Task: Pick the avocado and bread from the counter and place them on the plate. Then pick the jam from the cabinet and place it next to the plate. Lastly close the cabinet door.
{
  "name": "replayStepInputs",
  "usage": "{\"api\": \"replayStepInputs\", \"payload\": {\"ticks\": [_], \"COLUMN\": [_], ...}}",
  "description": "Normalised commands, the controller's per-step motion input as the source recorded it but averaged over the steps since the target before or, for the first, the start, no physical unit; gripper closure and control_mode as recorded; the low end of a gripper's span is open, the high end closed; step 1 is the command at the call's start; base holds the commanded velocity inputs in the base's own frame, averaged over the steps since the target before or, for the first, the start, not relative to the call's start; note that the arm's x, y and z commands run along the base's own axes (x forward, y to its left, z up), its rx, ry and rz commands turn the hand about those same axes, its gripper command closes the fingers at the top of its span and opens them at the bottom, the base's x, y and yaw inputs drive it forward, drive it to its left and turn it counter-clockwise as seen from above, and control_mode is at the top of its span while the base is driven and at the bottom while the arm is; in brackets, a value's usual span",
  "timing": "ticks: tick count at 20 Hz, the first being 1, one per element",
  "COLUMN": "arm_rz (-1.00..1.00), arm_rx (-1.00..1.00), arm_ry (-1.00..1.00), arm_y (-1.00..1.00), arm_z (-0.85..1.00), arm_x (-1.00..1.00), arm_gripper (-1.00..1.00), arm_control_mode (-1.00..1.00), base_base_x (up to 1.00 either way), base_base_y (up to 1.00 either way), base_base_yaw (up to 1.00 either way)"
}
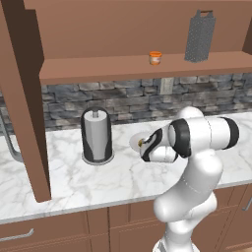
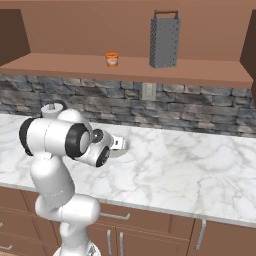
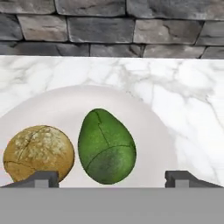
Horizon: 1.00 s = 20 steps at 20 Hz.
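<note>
In the hand view the pale plate (image 3: 144, 118) lies on the marble counter (image 3: 188, 87). On it sit the dark green avocado (image 3: 106, 145) and, just to its left, the yellow-brown bread (image 3: 38, 153), close together. My gripper (image 3: 111, 178) hovers above them, open, its tips set wide on either side with nothing between. From the base views only a sliver of the plate (image 1: 134, 142) (image 2: 119, 151) shows beyond my hand. The orange jam (image 1: 155, 58) (image 2: 112, 59) stands on the open cabinet's shelf (image 1: 123, 68).
A tall grey grater (image 1: 200, 37) (image 2: 164, 40) stands on the shelf right of the jam. A paper-towel holder (image 1: 97, 135) is on the counter left of the plate. The cabinet door (image 1: 22, 98) hangs open at far left. A stone backsplash (image 2: 200, 107) runs behind.
</note>
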Motion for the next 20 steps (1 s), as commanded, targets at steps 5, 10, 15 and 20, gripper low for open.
{"api": "replayStepInputs", "payload": {"ticks": [5,10,15,20], "arm_rz": [0.03,0.03,0.04,0.01], "arm_rx": [0.00,0.00,0.02,0.01], "arm_ry": [-0.28,-0.23,-0.16,-0.02], "arm_y": [0.10,0.06,0.01,0.00], "arm_z": [0.41,0.43,0.58,0.56], "arm_x": [-0.56,-0.53,-0.44,-0.48], "arm_gripper": [-1.00,-1.00,-1.00,-1.00], "arm_control_mode": [-1.00,-1.00,-1.00,-1.00], "base_base_x": [0.00,0.00,0.00,0.00], "base_base_y": [0.00,0.00,0.00,0.00], "base_base_yaw": [0.00,0.00,0.00,0.00]}}
